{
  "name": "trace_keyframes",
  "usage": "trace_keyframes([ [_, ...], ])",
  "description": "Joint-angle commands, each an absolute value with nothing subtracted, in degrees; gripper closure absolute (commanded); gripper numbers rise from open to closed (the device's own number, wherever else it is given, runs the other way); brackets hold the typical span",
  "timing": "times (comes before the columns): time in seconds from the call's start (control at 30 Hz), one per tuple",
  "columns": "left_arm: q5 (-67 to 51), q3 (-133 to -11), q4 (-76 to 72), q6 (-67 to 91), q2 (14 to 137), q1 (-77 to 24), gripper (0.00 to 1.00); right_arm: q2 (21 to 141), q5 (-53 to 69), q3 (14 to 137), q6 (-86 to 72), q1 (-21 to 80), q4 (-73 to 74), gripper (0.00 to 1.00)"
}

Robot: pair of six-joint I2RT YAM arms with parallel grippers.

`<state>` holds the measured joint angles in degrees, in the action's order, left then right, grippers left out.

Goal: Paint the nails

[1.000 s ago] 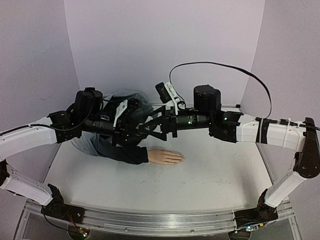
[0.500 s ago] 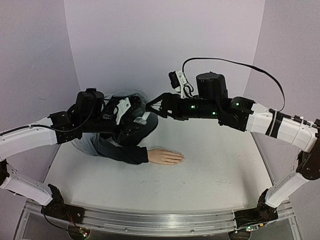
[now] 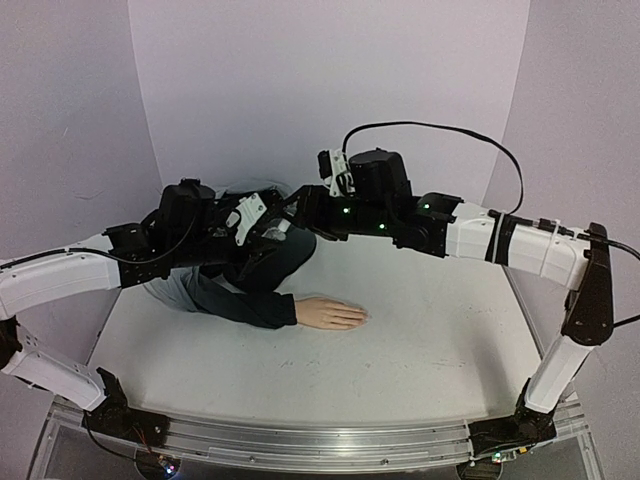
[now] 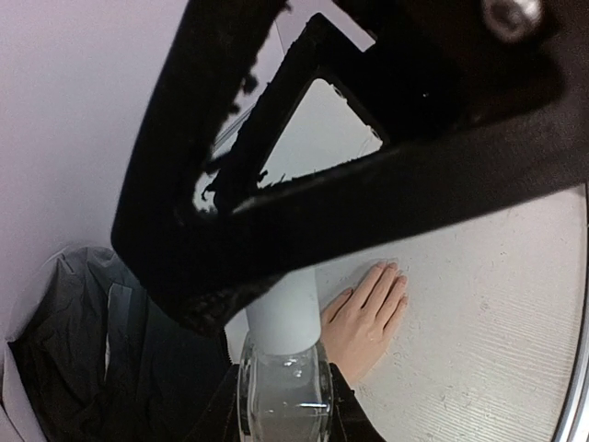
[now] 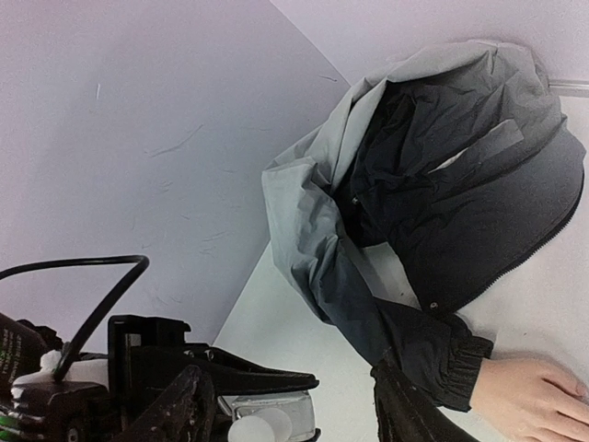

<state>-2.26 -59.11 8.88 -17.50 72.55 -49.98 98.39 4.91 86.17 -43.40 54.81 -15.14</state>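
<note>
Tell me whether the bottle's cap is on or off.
On. In the left wrist view the white cap sits directly on top of the clear bottle, with no gap between them.

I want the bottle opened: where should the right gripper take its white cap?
Pinch the white cap across its round sides, coming end-on along the bottle's axis. It sticks out free as a plain cylinder, while the left gripper clamps the glass body.
</note>
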Motion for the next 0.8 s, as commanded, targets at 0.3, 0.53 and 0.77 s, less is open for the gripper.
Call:
trace_keyframes([
  [0.3,-0.6,-63.0,5.5,-16.0,72.7,-50.2,1.00,100.9,5.4,89.4,-45.3,55.5,-21.7,0.64],
  [0.53,1.0,-63.2,5.5,-15.0,72.6,-50.2,1.00,100.6,7.2,87.5,-45.2,55.5,-24.3,0.70],
  [0.77,-2.3,-63.5,5.7,-13.0,72.0,-50.2,1.00,99.3,8.0,83.5,-44.3,55.5,-27.4,0.65],
])
